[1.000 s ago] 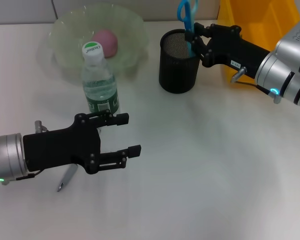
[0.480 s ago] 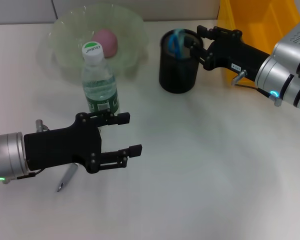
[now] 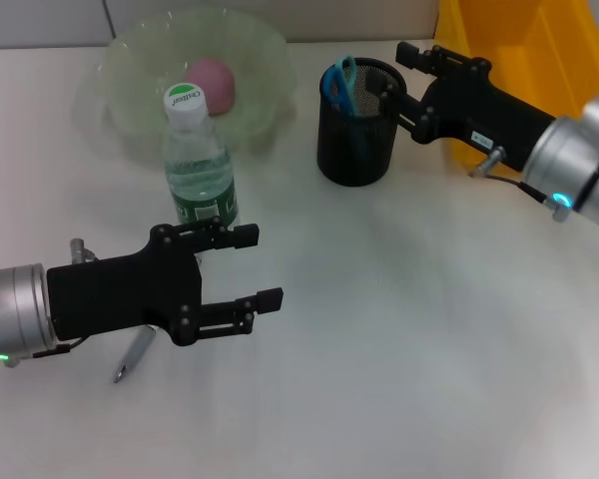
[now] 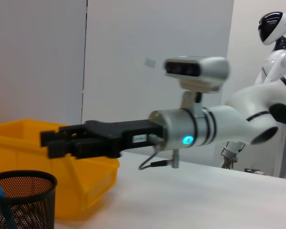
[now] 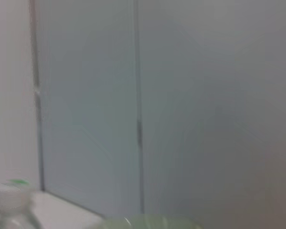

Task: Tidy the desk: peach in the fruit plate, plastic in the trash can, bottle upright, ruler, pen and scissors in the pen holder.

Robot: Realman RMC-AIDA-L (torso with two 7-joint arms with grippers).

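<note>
The blue-handled scissors [image 3: 339, 82] stood in the black mesh pen holder [image 3: 355, 128] near the desk's far edge, blades hidden; the right pincer [image 3: 407, 72] hung spread just beside its rim. The left pincer [image 3: 257, 267], spread and empty, covered part of a pen [image 3: 133, 357] near the upright water bottle [image 3: 197, 160].

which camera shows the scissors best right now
The head view: the scissors stand handles-up in the pen holder. The left wrist view shows only a blue sliver at the holder's edge; the right wrist view shows none.
</note>
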